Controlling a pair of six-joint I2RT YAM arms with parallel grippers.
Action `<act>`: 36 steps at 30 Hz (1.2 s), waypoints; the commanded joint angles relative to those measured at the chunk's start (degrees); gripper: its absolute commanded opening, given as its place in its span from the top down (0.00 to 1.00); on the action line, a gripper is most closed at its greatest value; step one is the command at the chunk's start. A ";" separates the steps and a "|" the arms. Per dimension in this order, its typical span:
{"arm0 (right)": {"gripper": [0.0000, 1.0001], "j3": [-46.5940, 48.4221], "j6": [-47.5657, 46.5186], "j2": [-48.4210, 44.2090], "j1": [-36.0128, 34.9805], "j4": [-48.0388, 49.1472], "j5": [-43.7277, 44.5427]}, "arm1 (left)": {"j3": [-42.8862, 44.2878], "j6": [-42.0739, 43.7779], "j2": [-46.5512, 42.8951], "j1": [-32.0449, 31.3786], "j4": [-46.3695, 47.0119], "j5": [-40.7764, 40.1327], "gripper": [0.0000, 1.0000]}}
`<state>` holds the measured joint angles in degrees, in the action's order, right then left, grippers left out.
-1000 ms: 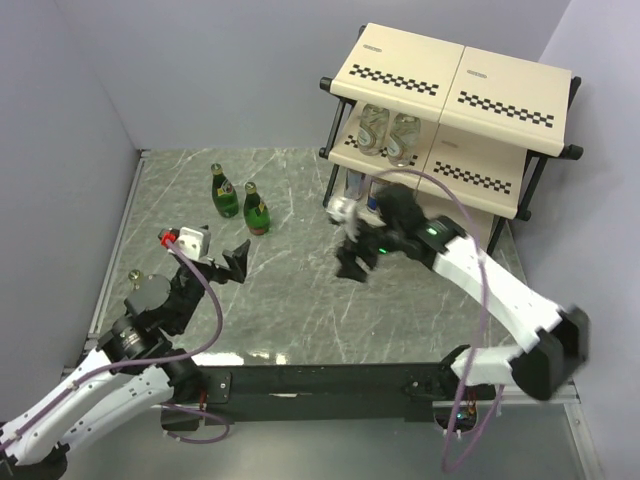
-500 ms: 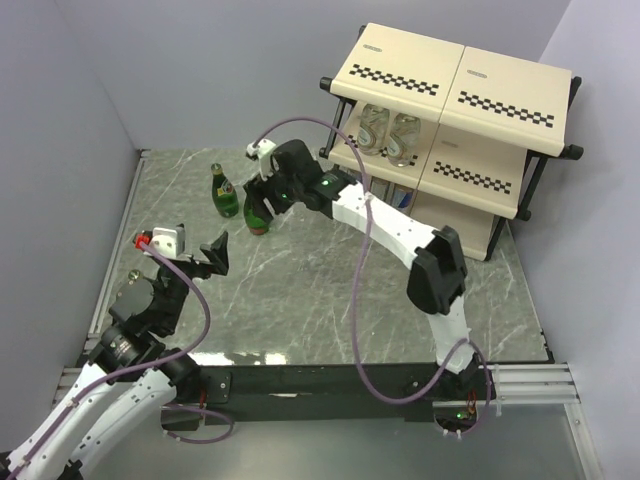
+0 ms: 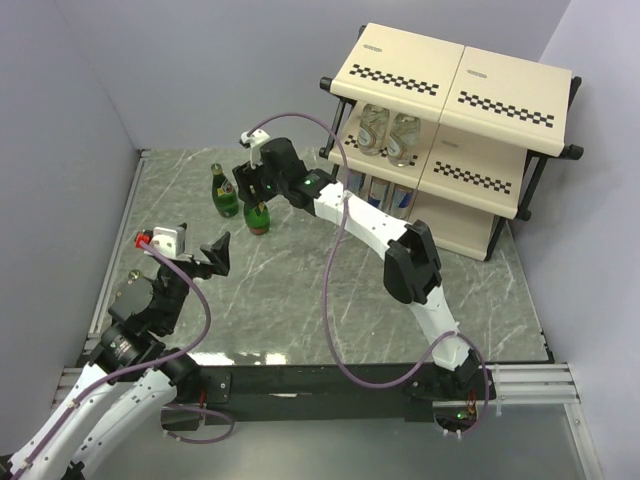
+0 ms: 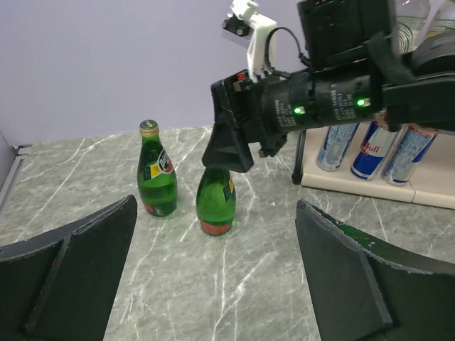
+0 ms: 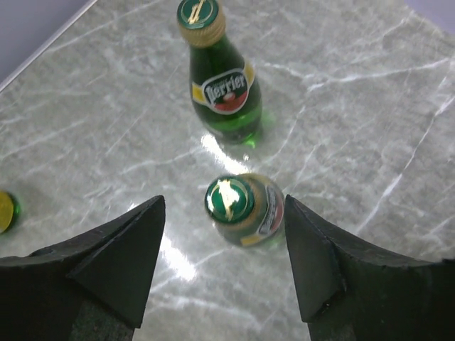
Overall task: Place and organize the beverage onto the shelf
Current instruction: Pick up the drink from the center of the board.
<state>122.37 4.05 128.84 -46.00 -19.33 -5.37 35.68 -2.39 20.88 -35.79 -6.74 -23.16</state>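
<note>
Green glass btl (image 5: 259, 213) sits betw. right tool (image 5: 224, 202) jaws, apart, unclamped. Risk: off-centre close tips it into neighbour btl (image 5: 222, 92). Left tool (image 4: 215, 234) apart, idle.

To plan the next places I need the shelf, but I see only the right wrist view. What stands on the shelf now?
Observer: Three cans stand on the bottom board of the shelf.
Operator: Thank you. And the middle board?
Observer: Two clear bottles stand there, side by side at its left end.
Operator: Good. In what state is the left tool?
Observer: The left tool is open and holds nothing.
</note>
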 commanded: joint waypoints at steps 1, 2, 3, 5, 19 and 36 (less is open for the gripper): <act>0.26 4.28 0.08 2.38 -0.32 4.65 2.46 | -0.26 -0.24 -0.14 0.46 1.91 1.19 0.02; 0.27 4.63 -0.01 3.17 -0.32 5.18 2.55 | -0.26 -0.16 -0.14 0.63 2.00 1.18 0.02; 0.29 4.81 0.08 3.52 -0.32 5.44 2.64 | -0.44 -0.16 -0.14 0.55 1.91 1.10 0.02; 0.34 5.42 -0.01 4.58 -0.41 5.80 2.90 | -0.44 -0.07 -0.06 0.72 2.00 1.27 0.02; 0.56 7.18 -0.10 7.48 -0.58 6.76 2.29 | -0.44 -0.16 0.47 1.60 1.91 2.33 0.02; 1.00 -5.45 -21.62 -11.92 0.82 -5.45 -11.75 | -0.88 -0.42 1.53 1.86 2.70 6.89 0.01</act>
<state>119.37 -9.30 128.46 -45.93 -21.41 -9.69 34.87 -2.42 21.43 -34.30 -6.46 -19.55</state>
